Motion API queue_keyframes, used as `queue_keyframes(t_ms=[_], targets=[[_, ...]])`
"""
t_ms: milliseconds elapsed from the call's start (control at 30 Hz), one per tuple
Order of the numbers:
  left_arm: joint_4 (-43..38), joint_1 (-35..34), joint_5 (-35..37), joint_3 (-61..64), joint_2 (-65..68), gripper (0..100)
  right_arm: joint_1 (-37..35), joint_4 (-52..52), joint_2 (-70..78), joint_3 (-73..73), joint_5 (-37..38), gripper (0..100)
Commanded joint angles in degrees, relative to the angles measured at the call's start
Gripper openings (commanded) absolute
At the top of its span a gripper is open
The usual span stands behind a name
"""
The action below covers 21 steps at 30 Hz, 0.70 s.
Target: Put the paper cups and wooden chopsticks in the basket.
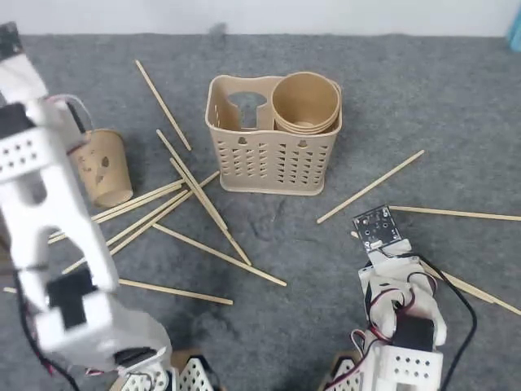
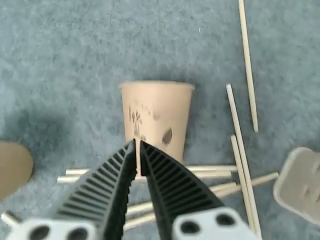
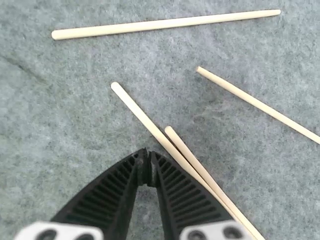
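Standing by the grey bench [image 1: 423, 98], I see the basket [image 1: 273, 155] upright near its far middle. A stack of paper cups [image 1: 305, 102] sits in one compartment; the other compartment holds nothing.

Off to the side of the basket, well apart from it, is a loose paper cup [image 1: 104, 167], partly hidden by the tall white left arm [image 1: 49, 220]. In the left wrist view the left hand [image 2: 136, 145] hangs in front of that paper cup [image 2: 157, 120] with its fingers pressed together and nothing between them. It does not touch the cup.

A heap of chopsticks [image 1: 146, 212] lies crossed on the bench between the loose cup and the basket, and some run under the cup's near side. One chopstick [image 1: 163, 94] lies alone beyond the cup, and another single stick [image 1: 370, 187] lies slanted on the basket's other side.

The right arm [image 1: 399, 322] is low at the near edge. The right hand [image 3: 148, 165] is closed and empty, its tips just beside a pair of chopsticks [image 3: 172, 150] that lie side by side. Two more sticks [image 3: 165, 23] lie farther out.
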Motion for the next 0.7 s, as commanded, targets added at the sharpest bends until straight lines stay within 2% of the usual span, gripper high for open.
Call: queue_keyframes(t_ms=[0, 367, 667], targets=[[-1.14, 0.00, 0.35, -12.88, 8.09, 2, -0.48, -0.40, -0.84, -0.44, 0.62, 0.8], [-0.26, 0.53, 0.53, -46.73, 40.44, 2, -0.48, -0.57, -0.84, -0.44, 0.62, 0.8], [14.24, 5.36, 0.53, -72.84, 57.14, 2, -1.63, -0.66, -0.84, -0.26, 0.62, 0.8]])
